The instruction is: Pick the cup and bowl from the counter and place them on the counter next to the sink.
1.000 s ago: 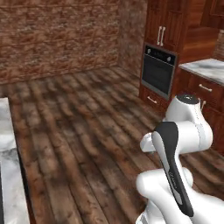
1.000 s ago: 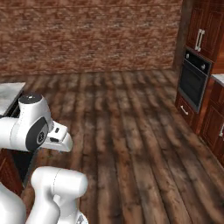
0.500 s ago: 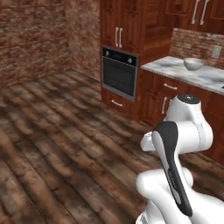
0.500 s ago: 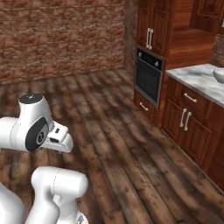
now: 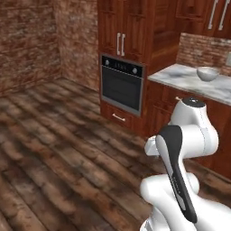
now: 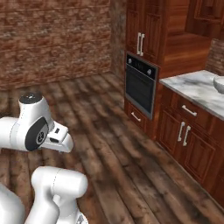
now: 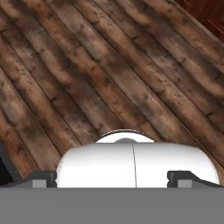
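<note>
Simulated kitchen: dark plank floor (image 5: 54, 149), brick wall (image 6: 52, 39), reddish-brown cabinets, built-in oven (image 5: 122, 85). Marble surface (image 5: 180, 76) over the cabinets, at right in both base views.

Bowl (image 5: 208, 73) sitting on the surface near the brick backsplash; in the right base view just its left rim (image 6: 219, 84) showing, cut by the frame edge. Well apart from the arm. No cup or sink to report from here; probably farther along the surface, past the frame.

Change over the last second: whole picture swung. A second ago mostly floor and brick with the oven small at far right; half a second ago oven and surface coming in; now oven near centre and bowl clearly readable. Camera motion from the base turning or driving, not object motion. Arm pose on the base looks unchanged throughout, folded and tucked.

Meaning: transit phase, closing on the pick surface. No pick started.

Hard to read: tool (image 7: 112, 177) at the bottom of the hand view, two dark tips (image 7: 183, 177) wide apart, nothing between them, so apart and empty. Hand view looking down at floor planks. Surface beyond the bowl cropped.
</note>
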Motion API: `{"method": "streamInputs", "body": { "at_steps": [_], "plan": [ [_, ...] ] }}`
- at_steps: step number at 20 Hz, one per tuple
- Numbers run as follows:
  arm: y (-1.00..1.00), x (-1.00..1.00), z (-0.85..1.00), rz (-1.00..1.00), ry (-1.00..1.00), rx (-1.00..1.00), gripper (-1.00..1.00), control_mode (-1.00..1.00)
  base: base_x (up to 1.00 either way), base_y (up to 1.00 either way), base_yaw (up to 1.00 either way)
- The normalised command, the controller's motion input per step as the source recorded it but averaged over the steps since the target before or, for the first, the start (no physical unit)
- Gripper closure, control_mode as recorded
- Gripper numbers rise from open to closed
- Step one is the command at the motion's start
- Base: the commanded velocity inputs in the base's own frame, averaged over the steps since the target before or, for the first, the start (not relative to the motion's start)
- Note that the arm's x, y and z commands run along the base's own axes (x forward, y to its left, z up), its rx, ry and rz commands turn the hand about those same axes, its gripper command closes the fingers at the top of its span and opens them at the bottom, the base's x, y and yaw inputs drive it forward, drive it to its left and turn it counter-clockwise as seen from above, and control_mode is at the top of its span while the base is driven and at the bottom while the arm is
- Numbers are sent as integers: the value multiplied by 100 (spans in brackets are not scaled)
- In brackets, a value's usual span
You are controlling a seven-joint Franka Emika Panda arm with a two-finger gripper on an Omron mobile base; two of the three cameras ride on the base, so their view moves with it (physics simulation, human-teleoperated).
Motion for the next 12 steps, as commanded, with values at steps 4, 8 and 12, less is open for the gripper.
{"method": "streamInputs", "body": {
  "at_steps": [4, 8, 12],
  "plan": [
    [0, 0, 0, 0, 0, 0, -100, 100, 100, -13, -33],
    [0, 0, 0, 0, 0, 0, -100, 100, 99, -24, -44],
    [0, 0, 0, 0, 0, 0, -100, 100, 95, -9, -54]
  ]
}}
